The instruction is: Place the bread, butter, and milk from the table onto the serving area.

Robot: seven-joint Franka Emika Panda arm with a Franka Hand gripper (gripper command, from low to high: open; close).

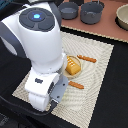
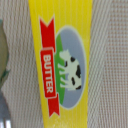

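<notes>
The butter (image 2: 62, 62), a bright-yellow box with a red "BUTTER" ribbon and a cow picture, fills the wrist view very close up. It lies flat over the striped cream serving area (image 2: 111, 75). In the exterior view the bread (image 1: 73, 66), a golden-brown loaf, sits on the round plate in the middle of the serving area (image 1: 100, 65). The arm's white body (image 1: 42, 87) hangs over the mat's near part and hides the butter and the gripper's fingers. Part of a finger shows at the left edge of the wrist view. The milk is not in view.
Two orange-brown sticks (image 1: 86, 58) (image 1: 76, 85) lie on the mat beside the plate. Two dark pots (image 1: 92, 11) and a pale bowl (image 1: 122, 15) stand on the reddish-brown counter at the back. The black table (image 1: 117, 95) surrounds the mat.
</notes>
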